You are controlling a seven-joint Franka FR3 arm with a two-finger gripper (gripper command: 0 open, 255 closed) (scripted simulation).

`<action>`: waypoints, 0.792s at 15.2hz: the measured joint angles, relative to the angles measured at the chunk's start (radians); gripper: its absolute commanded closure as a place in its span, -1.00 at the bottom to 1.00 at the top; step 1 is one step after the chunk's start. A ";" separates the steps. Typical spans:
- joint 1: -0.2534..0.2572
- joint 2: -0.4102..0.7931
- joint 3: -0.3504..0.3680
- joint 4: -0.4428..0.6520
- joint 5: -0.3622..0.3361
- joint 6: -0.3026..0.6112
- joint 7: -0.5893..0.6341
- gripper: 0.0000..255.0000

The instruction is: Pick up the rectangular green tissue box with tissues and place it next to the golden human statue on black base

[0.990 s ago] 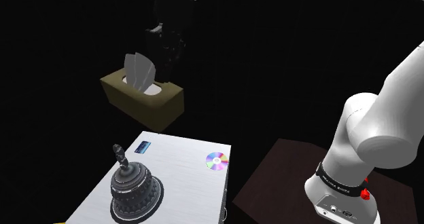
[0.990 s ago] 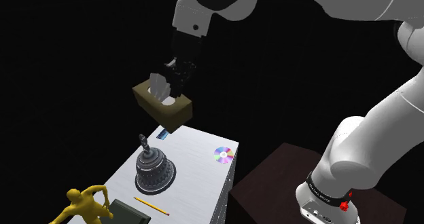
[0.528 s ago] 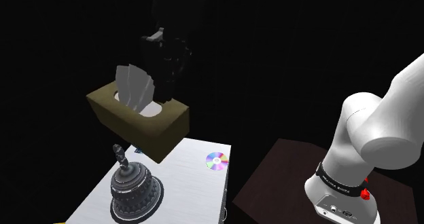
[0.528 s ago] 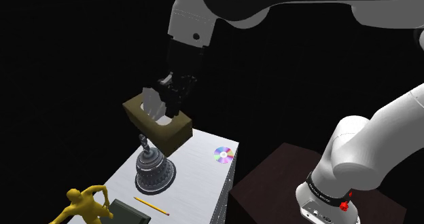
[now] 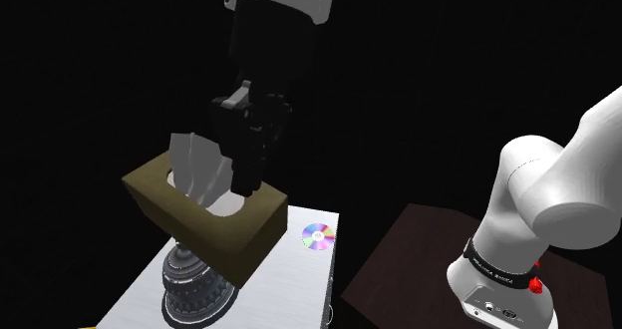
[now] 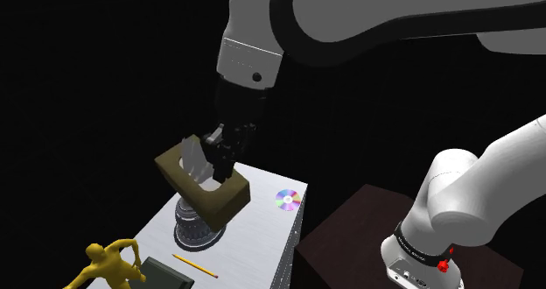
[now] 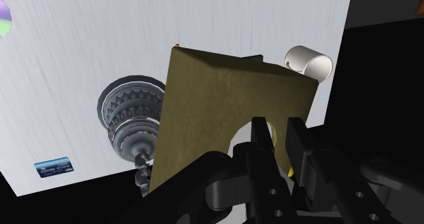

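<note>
The tissue box (image 5: 211, 215) looks olive-brown, with white tissues (image 5: 191, 164) standing out of its top slot. It hangs tilted in the air above the table. My black gripper (image 5: 244, 180) comes down from above and is shut on the box at the rim of the slot. The second exterior view shows the box (image 6: 205, 189) and gripper (image 6: 220, 163) over the dark domed ornament (image 6: 194, 228). The golden human statue (image 6: 107, 265) stands at the table's near corner, well apart from the box. In the wrist view the gripper (image 7: 277, 126) clasps the box (image 7: 224, 110).
The white table (image 5: 290, 280) also bears a shiny disc (image 5: 317, 236), a pencil (image 6: 194, 264), a dark box (image 6: 163, 275) beside the statue, a small blue card (image 7: 54, 166) and a white cylinder (image 7: 309, 60). The dark stand (image 5: 419, 257) sits at the right. Black area surrounds everything.
The gripper has carried the tissue box down and toward the shoulder camera. The box now covers the top of the domed ornament.
</note>
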 measured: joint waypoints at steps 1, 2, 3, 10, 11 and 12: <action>0.002 -0.002 0.004 -0.015 0.004 0.014 -0.002 1.00; 0.003 -0.004 0.003 -0.029 0.007 0.024 -0.008 1.00; 0.004 -0.006 0.005 -0.042 0.010 0.035 -0.012 1.00; 0.012 -0.004 0.018 -0.132 0.032 0.122 -0.043 1.00; 0.012 0.001 0.021 -0.141 0.034 0.136 -0.048 1.00; 0.013 0.006 0.024 -0.150 0.036 0.149 -0.051 1.00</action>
